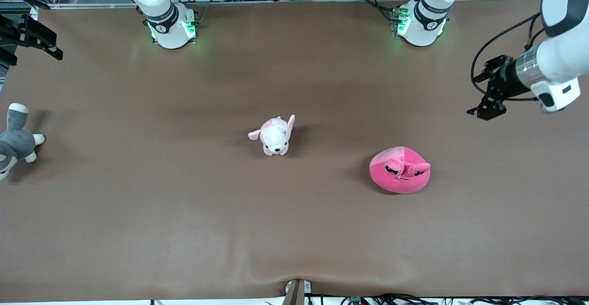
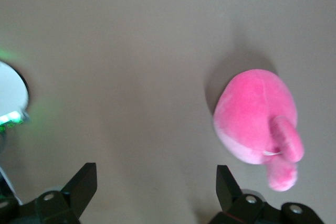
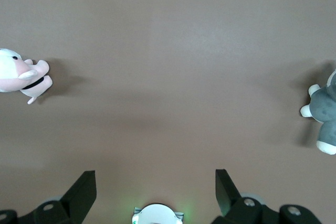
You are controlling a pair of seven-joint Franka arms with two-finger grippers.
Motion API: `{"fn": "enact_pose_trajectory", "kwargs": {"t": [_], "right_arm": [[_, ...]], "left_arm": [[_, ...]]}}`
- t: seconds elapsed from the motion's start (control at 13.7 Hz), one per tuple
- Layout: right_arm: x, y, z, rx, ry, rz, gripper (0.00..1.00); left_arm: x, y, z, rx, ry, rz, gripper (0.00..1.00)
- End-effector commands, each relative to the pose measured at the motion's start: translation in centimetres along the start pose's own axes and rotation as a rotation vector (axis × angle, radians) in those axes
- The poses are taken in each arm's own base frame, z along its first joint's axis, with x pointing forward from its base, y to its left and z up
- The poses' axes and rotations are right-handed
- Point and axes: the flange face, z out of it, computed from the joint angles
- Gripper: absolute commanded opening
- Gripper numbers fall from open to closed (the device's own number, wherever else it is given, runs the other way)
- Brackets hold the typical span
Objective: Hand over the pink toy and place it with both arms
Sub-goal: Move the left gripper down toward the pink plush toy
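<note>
In the front view, a round hot-pink plush toy point(image 1: 399, 169) with dark sunglasses-like eyes is seen lying on the brown cloth-covered table point(image 1: 294, 231), toward the left arm's end. A small pale pink-and-white puppy plush point(image 1: 275, 135) is set near the middle of the table, and a grey-and-white plush point(image 1: 15, 140) is found at the right arm's end. The left gripper point(image 1: 481, 111) is held in the air over the table at the left arm's end. The right gripper point(image 1: 32, 38) is barely seen at the right arm's end.

In the left wrist view, the left gripper point(image 2: 156, 184) is shown with its fingers spread wide and empty, the pink toy point(image 2: 257, 121) apart from them.

In the right wrist view, the right gripper point(image 3: 156, 190) is likewise shown wide open, holding nothing, with the puppy plush point(image 3: 21, 80) and the grey plush point(image 3: 323, 116) well apart.
</note>
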Motion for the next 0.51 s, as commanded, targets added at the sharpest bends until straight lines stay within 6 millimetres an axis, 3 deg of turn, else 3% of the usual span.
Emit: {"fn": "enact_pose_trajectory", "kwargs": {"t": [0.0,0.22,0.44], "right_arm": [[0.1,0.2,-0.3,0.015,0.008,0.002,1.00],[0.1,0.1,-0.3,0.017,0.008,0.000,1.00],[0.5,0.1,0.1,0.019,-0.001,0.000,1.00]], "left_arm": [[-0.1,3.6,1.7,-0.025,-0.061,-0.227,1.00],[-1.1,6.1,2.4,-0.028,-0.095,-0.282,1.00],[-0.8,8.2,3.7,-0.093,-0.170,-0.319,1.00]]}}
